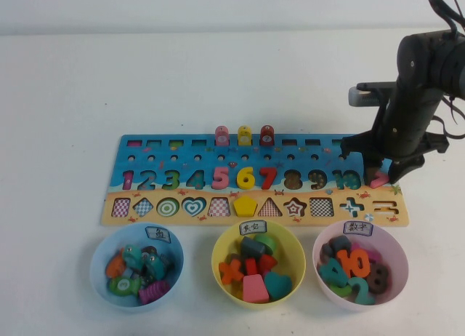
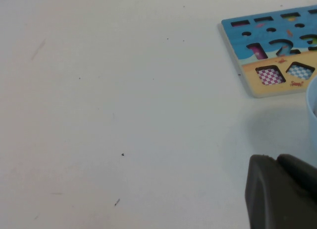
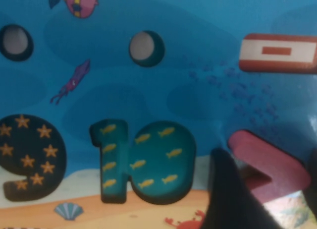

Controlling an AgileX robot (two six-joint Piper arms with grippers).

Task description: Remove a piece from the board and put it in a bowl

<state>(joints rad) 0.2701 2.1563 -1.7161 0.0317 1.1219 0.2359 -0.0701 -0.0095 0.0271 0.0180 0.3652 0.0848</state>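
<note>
Right gripper (image 1: 389,177) closing in on the pink ">" piece (image 1: 378,180)

Grasp step: fingers straddle the piece at the puzzle board's (image 1: 145,150) right end, jaws part-open, nothing held. Next: close, lift, carry to the yellow bowl (image 1: 225,245) at lower centre. Left gripper (image 2: 282,192) is parked over bare table; its state is unclear.
</note>
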